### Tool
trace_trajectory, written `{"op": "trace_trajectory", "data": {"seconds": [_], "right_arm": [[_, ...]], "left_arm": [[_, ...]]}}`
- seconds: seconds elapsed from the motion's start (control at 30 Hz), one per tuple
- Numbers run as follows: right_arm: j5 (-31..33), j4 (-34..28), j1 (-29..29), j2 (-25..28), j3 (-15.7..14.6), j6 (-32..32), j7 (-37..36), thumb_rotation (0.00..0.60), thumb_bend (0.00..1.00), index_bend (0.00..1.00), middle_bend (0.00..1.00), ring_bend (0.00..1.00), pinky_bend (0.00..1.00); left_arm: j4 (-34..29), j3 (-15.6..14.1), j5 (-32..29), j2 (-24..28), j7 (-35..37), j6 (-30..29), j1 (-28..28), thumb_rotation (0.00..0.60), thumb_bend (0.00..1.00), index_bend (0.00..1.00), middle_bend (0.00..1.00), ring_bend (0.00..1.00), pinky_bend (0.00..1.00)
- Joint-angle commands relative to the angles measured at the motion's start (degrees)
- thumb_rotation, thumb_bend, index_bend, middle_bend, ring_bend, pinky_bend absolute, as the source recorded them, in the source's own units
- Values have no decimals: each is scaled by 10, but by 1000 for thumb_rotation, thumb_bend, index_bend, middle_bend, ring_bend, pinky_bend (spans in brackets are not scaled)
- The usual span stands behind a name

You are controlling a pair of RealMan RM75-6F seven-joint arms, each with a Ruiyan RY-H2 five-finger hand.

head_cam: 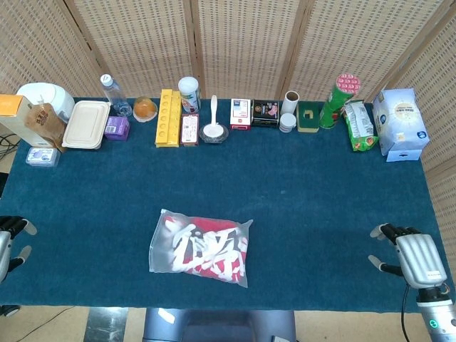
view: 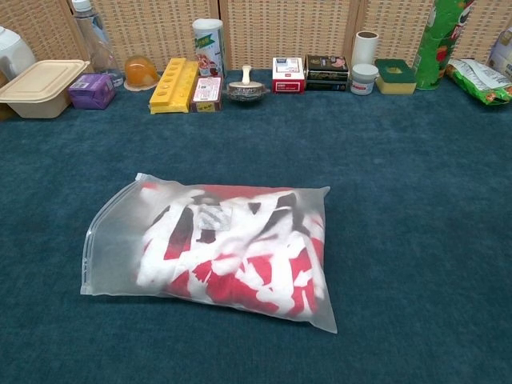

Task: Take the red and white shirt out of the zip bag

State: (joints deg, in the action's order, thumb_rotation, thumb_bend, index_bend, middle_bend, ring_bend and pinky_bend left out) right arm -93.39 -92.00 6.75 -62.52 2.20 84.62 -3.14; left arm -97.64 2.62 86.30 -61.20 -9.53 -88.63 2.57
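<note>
right hand [head_cam: 411, 255] at the near right table [head_cam: 320, 199] edge, fingers apart, empty; left hand [head_cam: 8, 241] likewise near left. shirt [view: 240, 248] inside zip bag [view: 112, 220].

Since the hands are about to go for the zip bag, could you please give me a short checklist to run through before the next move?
1. Red and white shirt inside the zip bag: ok, fully enclosed.
2. Bag lying flat on the table, apart from the back row of items: ok.
3. Zip edge located, on the bag's left end in the chest view: ok; sealed or not: cannot tell.
4. Left hand free: ok, holds nothing, at the table's left edge.
5. Right hand free: ok, fingers apart, holding nothing, far from the bag.
6. Path from both hands to the bag: ok, bare cloth between.
</note>
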Motion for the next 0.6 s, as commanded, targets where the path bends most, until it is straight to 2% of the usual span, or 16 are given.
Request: {"op": "trace_trajectory", "data": {"seconds": [0.03,0.2,0.33,0.5,0.6], "right_arm": [[-39,0,40,8,1,-29,-64,600,132,426,504,572,547],[-94,-15,104,2,5,-69,-116,600,115,396,500,567,545],[-125,-34,153,-6,3,-114,-130,600,83,366,475,549,524],[-127,-69,220,-24,9,-207,-100,600,33,267,383,456,435],[-106,-89,253,-40,16,-267,-66,600,18,175,297,385,377]], "left_arm": [[-1,2,-2,2,-2,1,1,600,195,516,458,366,308],[-2,8,-8,4,-7,6,7,600,193,516,458,366,308],[1,12,-14,5,-8,13,12,600,193,516,458,366,308],[7,15,-20,5,-5,21,18,600,194,516,458,366,308],[10,17,-22,6,-3,23,20,600,195,516,457,366,308]]}}
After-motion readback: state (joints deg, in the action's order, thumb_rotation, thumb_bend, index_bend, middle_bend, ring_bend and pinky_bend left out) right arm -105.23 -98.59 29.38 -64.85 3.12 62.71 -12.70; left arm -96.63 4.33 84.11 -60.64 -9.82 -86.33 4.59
